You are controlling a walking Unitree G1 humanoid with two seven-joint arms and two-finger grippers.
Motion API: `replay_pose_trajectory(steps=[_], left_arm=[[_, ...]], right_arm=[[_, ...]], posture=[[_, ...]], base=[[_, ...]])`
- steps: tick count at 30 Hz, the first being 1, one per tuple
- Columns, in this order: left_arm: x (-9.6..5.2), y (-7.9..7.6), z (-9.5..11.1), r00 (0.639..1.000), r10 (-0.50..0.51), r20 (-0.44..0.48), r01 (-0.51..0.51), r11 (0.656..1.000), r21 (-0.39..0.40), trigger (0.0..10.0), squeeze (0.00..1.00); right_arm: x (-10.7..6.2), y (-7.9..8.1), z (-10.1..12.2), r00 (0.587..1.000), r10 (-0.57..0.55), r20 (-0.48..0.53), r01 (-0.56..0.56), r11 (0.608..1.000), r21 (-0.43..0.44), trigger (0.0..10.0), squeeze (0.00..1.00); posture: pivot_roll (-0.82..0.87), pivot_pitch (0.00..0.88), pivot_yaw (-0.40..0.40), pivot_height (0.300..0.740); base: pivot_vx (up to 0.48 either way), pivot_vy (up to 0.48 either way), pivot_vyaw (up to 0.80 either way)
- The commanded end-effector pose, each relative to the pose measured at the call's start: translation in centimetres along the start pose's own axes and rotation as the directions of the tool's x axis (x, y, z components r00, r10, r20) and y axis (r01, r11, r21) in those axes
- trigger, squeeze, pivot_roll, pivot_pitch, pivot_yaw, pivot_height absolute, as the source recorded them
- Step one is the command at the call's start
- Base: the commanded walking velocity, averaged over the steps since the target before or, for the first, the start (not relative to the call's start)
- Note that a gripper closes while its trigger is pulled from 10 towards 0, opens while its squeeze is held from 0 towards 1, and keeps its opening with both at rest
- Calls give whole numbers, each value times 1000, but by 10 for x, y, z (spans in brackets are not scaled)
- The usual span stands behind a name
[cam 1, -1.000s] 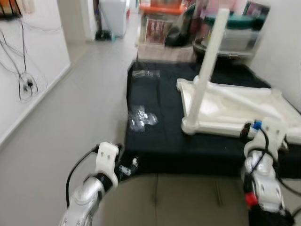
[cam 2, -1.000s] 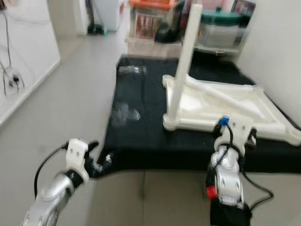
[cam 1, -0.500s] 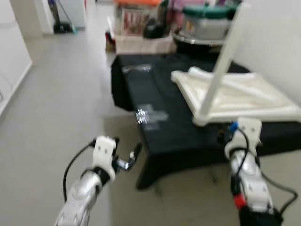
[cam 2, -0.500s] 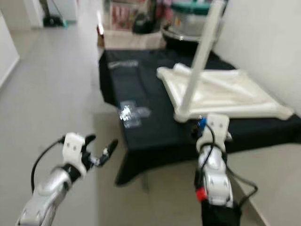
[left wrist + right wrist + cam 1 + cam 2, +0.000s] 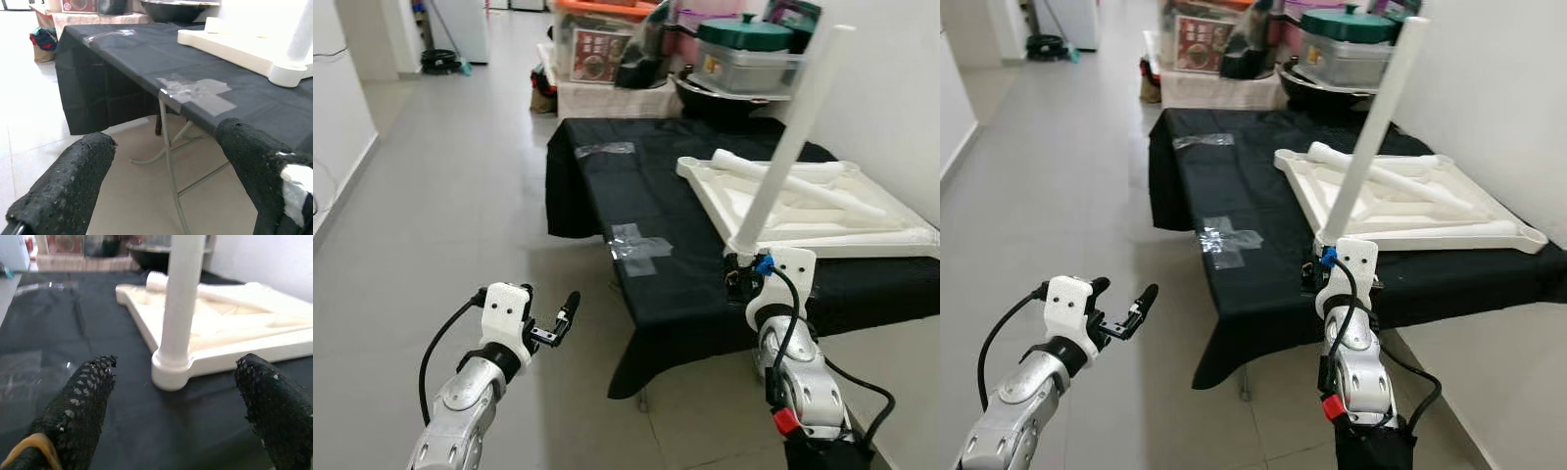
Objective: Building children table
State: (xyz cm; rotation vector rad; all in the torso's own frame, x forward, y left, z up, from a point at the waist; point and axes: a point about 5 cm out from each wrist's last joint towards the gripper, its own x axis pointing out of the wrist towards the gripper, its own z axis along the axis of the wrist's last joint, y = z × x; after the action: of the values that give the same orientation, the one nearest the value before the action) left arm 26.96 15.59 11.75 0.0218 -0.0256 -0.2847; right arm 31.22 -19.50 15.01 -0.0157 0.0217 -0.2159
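A white children's table (image 5: 862,238) lies upside down on a black-covered table (image 5: 636,186). One white leg (image 5: 793,137) stands upright in its near corner, and loose legs (image 5: 793,176) lie inside the frame. My right gripper (image 5: 176,362) is open just in front of that leg's base (image 5: 168,374), over the black cloth, with nothing between its fingers. My left gripper (image 5: 551,318) hangs open above the floor, left of the black table's near corner, and holds nothing.
Patches of clear tape are stuck on the cloth, with another one (image 5: 604,150) farther back. Bins and pots (image 5: 744,49) are stacked behind the table. A white wall runs along the right. The folding table's metal legs (image 5: 168,161) show under the cloth. Grey floor (image 5: 450,176) opens to the left.
The whole picture has shifted and sharpened as I moved; the black table now shows corner-on. Both grippers stay open and empty. The white table has not moved.
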Motion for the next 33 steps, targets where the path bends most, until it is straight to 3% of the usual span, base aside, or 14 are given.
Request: replay_pose_trajectory(steps=[1, 2, 3, 6, 8, 10, 12, 14, 19, 23, 29, 33], left_arm=[[2, 1, 3, 1000, 4, 19, -4, 1000, 2, 10000, 0], [2, 1, 3, 1000, 4, 19, -4, 1000, 2, 10000, 0], [1, 1, 3, 1000, 7, 19, -7, 1000, 3, 10000, 0], [1, 1, 3, 1000, 9, 21, -9, 1000, 3, 10000, 0], [1, 1, 3, 1000, 9, 21, -9, 1000, 3, 10000, 0], [1, 1, 3, 1000, 8, 24, -8, 1000, 2, 10000, 0], [1, 1, 3, 1000, 8, 24, -8, 1000, 2, 10000, 0], [2, 0, 4, 1000, 9, 28, -9, 1000, 1, 10000, 0], [2, 1, 4, 999, 11, 30, -11, 1000, 2, 10000, 0], [2, -2, 3, 1000, 4, 27, -4, 1000, 1, 10000, 0], [3, -3, 2, 1000, 1, 23, -1, 1000, 7, 10000, 0], [3, -4, 2, 1000, -5, 26, 5, 1000, 7, 10000, 0]], right_arm=[[1, 13, 13, 993, 85, 81, -87, 996, 16, 10000, 0], [1, 13, 13, 993, 85, 81, -87, 996, 16, 10000, 0], [-2, 26, 24, 969, 187, 159, -193, 981, 26, 10000, 0], [-17, 56, 41, 866, 422, 268, -437, 900, -5, 10000, 0], [-19, 59, 42, 853, 445, 273, -460, 888, -10, 10000, 0], [-27, 72, 38, 804, 537, 253, -546, 837, -42, 10000, 0], [-27, 72, 38, 804, 537, 253, -546, 837, -42, 10000, 0], [-31, 77, 31, 777, 588, 225, -591, 804, -63, 10000, 0], [-29, 75, 27, 788, 579, 209, -580, 812, -65, 10000, 0], [-19, 60, 25, 839, 507, 199, -505, 861, -63, 10000, 0], [-18, 55, 23, 849, 491, 196, -490, 870, -61, 10000, 0], [-23, 57, 22, 828, 524, 202, -524, 850, -54, 10000, 0]], posture=[[4, 0, -118, 740], [4, 0, -118, 740], [7, 0, -119, 740], [6, 0, -118, 740], [6, 0, -118, 740], [6, 0, -118, 740], [6, 0, -118, 740], [12, 0, -120, 740], [11, 0, -120, 740], [7, 0, -117, 740], [5, 0, -117, 740], [3, 0, -115, 740]], base=[[296, 0, 0], [296, 0, 0], [274, 0, 0], [255, 0, 0], [251, 0, 0], [251, 0, 0], [251, 0, 0], [251, 0, 0], [251, 0, 0], [251, 0, 0], [42, 0, 0], [0, 0, 0]])
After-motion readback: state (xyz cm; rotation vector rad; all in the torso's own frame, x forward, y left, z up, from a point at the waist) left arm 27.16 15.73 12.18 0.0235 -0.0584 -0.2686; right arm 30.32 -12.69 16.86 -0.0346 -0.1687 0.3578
